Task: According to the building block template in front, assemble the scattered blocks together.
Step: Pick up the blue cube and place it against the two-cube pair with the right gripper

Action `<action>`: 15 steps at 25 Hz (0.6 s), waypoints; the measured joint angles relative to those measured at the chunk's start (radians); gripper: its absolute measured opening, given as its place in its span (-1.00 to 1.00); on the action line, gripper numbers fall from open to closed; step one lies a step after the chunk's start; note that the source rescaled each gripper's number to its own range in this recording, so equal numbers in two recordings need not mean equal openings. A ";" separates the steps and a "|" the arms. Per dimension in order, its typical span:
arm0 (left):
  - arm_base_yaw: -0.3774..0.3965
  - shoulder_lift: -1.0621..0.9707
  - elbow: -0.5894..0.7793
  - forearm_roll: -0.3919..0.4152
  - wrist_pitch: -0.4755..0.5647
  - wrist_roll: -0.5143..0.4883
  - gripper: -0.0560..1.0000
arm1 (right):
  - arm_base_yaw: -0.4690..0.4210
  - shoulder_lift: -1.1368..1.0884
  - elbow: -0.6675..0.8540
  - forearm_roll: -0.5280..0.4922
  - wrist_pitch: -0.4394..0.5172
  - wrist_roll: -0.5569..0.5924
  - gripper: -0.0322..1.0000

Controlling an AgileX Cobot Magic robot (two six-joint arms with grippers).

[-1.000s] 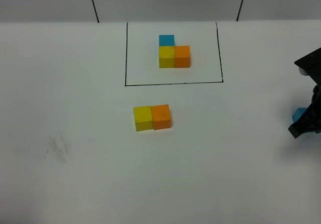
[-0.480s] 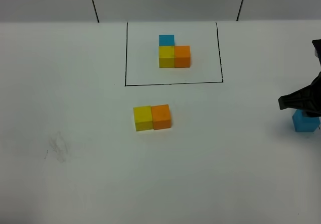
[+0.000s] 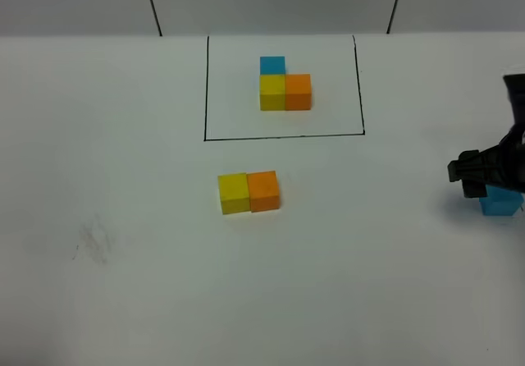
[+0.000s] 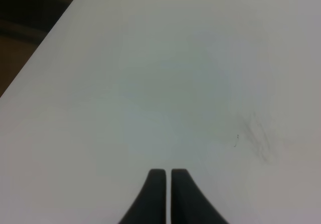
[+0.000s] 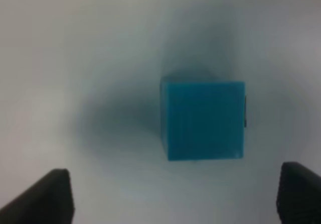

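While your right end effector [image 5: 175,184] hangs over the blue cube [image 5: 203,119], its two fingers stand wide apart and touch nothing. You can see that cube sitting on the white desk [image 3: 123,177], far off at the right edge, well apart from the others. Your yellow cube [image 3: 233,193] and orange cube [image 3: 263,190] sit side by side, touching, near the middle. Behind them the template [image 3: 285,87] sits inside a black frame [image 3: 283,137]: blue behind yellow, orange right of yellow. Your left end effector [image 4: 167,175] is clenched on nothing, above the desk near a grey smudge [image 4: 258,138].
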 joint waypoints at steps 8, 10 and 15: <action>0.000 0.000 0.000 0.000 0.000 0.000 -0.88 | -0.062 0.089 0.000 -0.034 -0.109 0.014 0.80; 0.000 0.000 0.000 0.000 0.000 0.000 -0.88 | -0.073 0.103 0.000 -0.034 -0.126 0.010 0.80; 0.000 0.000 0.000 0.000 0.000 0.000 -0.88 | -0.095 0.133 0.000 -0.038 -0.150 -0.017 0.80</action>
